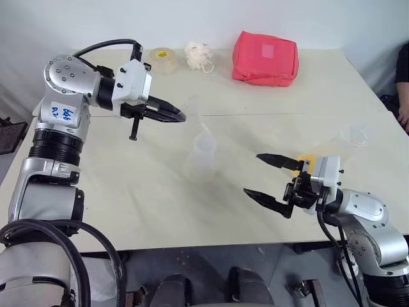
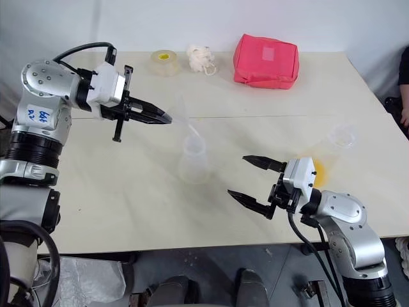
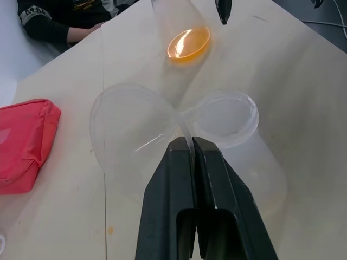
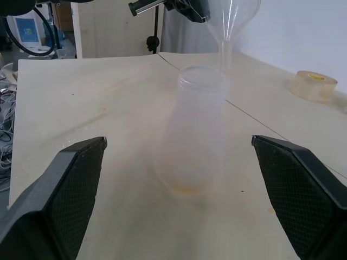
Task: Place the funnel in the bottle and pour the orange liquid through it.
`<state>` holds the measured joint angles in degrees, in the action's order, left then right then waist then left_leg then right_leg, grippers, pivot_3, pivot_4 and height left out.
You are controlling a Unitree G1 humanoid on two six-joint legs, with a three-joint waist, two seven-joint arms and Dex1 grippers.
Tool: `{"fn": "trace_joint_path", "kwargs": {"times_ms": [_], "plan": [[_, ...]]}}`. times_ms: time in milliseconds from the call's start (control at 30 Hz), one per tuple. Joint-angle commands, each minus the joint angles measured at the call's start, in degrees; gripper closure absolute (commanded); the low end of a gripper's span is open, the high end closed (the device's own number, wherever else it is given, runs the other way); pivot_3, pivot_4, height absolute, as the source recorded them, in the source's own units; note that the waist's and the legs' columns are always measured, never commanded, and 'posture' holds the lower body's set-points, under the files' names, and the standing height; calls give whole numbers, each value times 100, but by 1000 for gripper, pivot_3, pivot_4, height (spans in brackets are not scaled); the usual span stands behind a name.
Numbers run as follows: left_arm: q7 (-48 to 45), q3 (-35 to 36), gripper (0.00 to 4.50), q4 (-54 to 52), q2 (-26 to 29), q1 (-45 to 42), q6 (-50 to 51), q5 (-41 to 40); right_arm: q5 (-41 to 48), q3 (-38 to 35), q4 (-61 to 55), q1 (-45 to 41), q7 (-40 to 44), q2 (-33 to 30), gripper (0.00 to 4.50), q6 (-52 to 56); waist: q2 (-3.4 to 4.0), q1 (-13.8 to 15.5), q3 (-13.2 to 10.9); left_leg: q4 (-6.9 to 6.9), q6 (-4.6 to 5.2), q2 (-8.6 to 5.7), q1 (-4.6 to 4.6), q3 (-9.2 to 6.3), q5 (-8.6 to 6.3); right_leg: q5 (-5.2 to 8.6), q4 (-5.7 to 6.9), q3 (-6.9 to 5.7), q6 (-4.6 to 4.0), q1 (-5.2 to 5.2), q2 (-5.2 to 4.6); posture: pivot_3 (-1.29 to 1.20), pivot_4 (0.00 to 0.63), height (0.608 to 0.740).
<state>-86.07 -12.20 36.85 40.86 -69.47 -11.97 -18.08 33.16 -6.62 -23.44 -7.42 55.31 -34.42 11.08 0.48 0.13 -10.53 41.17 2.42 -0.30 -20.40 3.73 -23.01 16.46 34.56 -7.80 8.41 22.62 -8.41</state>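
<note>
Funnel [image 3: 130, 127] pinched in left gripper [image 3: 191, 145], stem at bottle [image 4: 196, 135] mouth | right gripper [image 1: 265, 176] spread wide, empty

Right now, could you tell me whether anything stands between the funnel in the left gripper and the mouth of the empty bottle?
Nothing visible does. The left gripper, shut on the funnel, holds its stem just above the bottle, whose open mouth is uncovered. The right gripper stands open to the side, apart from the bottle.

Even, bright, diffuse light falls on the pale table [image 1: 192, 211] with only faint soft shadows. The orange liquid [image 3: 188, 43] glints. The right wrist view's near fingers [image 4: 59, 189] look sharp.
</note>
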Motion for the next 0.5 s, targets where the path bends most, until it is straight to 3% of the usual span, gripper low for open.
{"fn": "trace_joint_path", "kwargs": {"times_ms": [33, 500], "plan": [[-629, 207, 4465, -59, 112, -169, -43, -17, 41, -84, -173, -17, -8, 7, 0, -150, 0, 0, 0, 0, 0, 0, 0, 0, 0, 0, 0, 0, 0, 0, 0, 0, 150, 740], [-640, 396, 4465, -498, 333, -46, 317, -156, 6, -62, 54, -270, 129, -26, 0, -150, 0, -11, 0, 1, 0, 0, -1, -2, 0, 0, 1, -1, 0, 0, 0, 0, 150, 740]]}}
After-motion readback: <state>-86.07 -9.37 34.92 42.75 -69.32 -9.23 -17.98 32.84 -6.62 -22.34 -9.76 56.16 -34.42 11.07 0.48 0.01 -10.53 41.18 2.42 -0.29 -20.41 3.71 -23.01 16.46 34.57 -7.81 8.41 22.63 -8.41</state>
